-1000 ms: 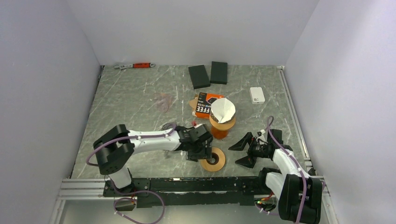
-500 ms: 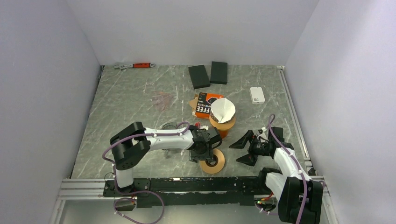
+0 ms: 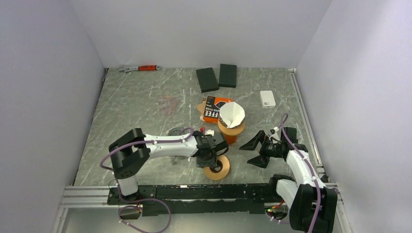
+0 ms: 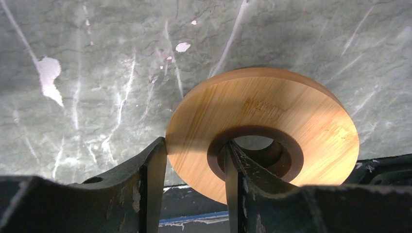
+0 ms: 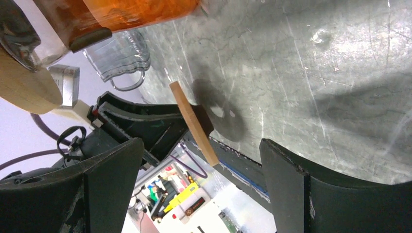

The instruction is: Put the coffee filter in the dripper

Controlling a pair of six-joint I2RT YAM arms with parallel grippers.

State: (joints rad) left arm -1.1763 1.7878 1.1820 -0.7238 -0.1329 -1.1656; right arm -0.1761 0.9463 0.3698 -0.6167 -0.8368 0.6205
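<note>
A white paper coffee filter (image 3: 232,114) stands as a cone in the top of the orange glass dripper (image 3: 230,132), which also shows in the right wrist view (image 5: 121,14). My left gripper (image 3: 208,158) is shut on a wooden ring (image 3: 218,166), just in front of the dripper. One finger is inside the ring's hole and the other against its outer rim (image 4: 291,121). The ring (image 5: 192,119) is tilted, one edge raised off the table. My right gripper (image 3: 247,155) stands open to the right of the dripper, holding nothing.
An orange coffee-filter box (image 3: 214,109) lies behind the dripper. Two black blocks (image 3: 207,79) (image 3: 227,75), a small white box (image 3: 267,98) and a red-handled wrench (image 3: 142,68) lie further back. Clear plastic pieces (image 3: 169,104) lie left of centre. Walls close three sides.
The left jaws have narrowed onto the wooden ring, which has shifted slightly left and tipped up. The right gripper has moved a little away from the near edge, still open.
</note>
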